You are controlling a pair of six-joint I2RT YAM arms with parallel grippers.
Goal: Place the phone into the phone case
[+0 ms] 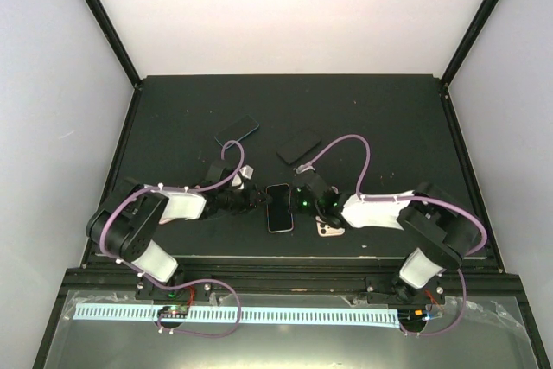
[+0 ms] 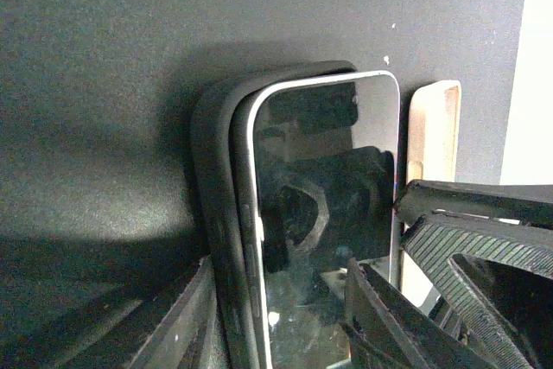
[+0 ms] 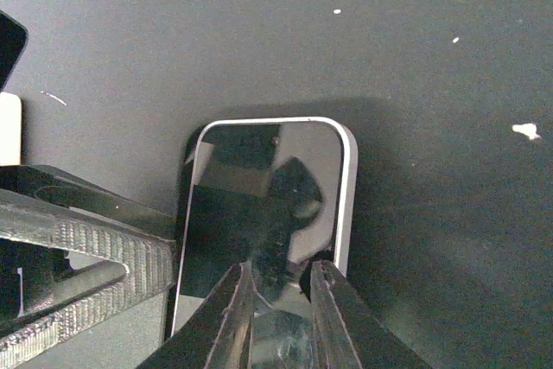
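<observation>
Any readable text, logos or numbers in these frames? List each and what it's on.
None readable in any view.
Glossy black phone with a silver rim: only reflections on its screen.
Dark grey phone case: no marking visible.
White slotted strip at the near edge: a repeating pattern, too small to tell if any is lettering.

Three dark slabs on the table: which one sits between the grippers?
The white-rimmed phone, nearest the arm bases, flanked by the left gripper and right gripper. The back-left slab and back-right slab lie farther away, showing no white rim.
</observation>
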